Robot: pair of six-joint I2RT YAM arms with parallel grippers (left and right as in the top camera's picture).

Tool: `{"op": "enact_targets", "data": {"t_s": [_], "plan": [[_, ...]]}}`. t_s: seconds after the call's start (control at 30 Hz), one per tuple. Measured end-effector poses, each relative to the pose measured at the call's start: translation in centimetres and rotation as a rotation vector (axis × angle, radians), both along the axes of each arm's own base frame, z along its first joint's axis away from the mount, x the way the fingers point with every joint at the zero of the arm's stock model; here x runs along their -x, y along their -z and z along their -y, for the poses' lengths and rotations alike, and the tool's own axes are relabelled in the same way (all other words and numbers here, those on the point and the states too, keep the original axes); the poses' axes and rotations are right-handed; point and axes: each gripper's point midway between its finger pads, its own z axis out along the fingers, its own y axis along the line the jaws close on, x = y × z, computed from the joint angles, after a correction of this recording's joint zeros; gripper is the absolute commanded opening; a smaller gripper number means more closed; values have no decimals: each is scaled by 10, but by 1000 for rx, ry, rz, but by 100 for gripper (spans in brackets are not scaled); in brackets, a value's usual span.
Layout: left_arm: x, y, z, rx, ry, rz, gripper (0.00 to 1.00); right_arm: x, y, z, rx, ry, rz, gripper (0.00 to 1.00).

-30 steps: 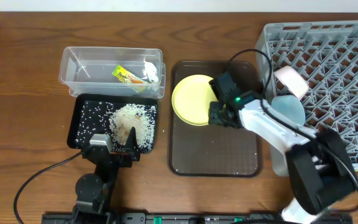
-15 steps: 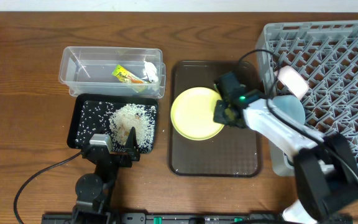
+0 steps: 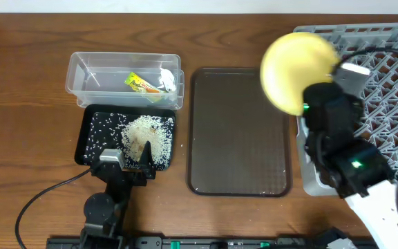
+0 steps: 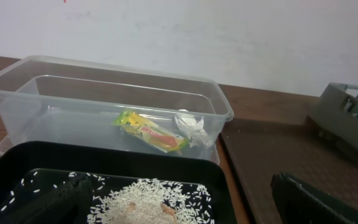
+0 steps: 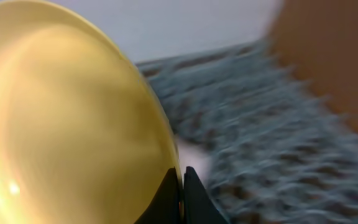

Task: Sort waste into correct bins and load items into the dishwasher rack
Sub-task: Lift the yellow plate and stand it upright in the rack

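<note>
My right gripper (image 5: 180, 186) is shut on the rim of the round yellow plate (image 3: 296, 72), which it holds tilted in the air by the left edge of the grey dishwasher rack (image 3: 385, 76). In the right wrist view the plate (image 5: 67, 112) fills the left half, with the blurred rack (image 5: 272, 137) behind it. The clear tub (image 3: 74, 69) holds the snack wrapper (image 3: 141, 84) and white paper (image 3: 168, 81). Rice (image 3: 147, 135) lies in the black tray (image 3: 88, 138). My left gripper (image 3: 126, 162) stands open over that tray's near edge, holding nothing. The right arm hides the bowls.
The brown serving tray (image 3: 237, 131) lies bare between the bins and the rack. In the left wrist view the wrapper (image 4: 148, 129) and paper (image 4: 190, 127) sit at the tub's right end, with the rack's corner (image 4: 347, 112) far right.
My right gripper closed on the yellow plate's rim and lifted it off the brown tray, up and right toward the rack. The left arm has not moved.
</note>
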Motion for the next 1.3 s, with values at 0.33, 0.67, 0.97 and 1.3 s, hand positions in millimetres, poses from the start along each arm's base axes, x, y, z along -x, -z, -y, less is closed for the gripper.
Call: {"op": "enact_targets", "data": {"t_s": [0.33, 0.67, 0.97, 1.3], "plan": [[0, 0, 0, 0, 0, 0, 94, 21, -32, 124, 149, 425, 62, 1], [0, 0, 0, 0, 0, 0, 94, 1, 12, 168, 300, 456, -218, 1], [0, 0, 0, 0, 0, 0, 94, -37, 64, 164, 399, 346, -422, 43], [0, 0, 0, 0, 0, 0, 94, -42, 46, 110, 396, 167, -364, 94]]}}
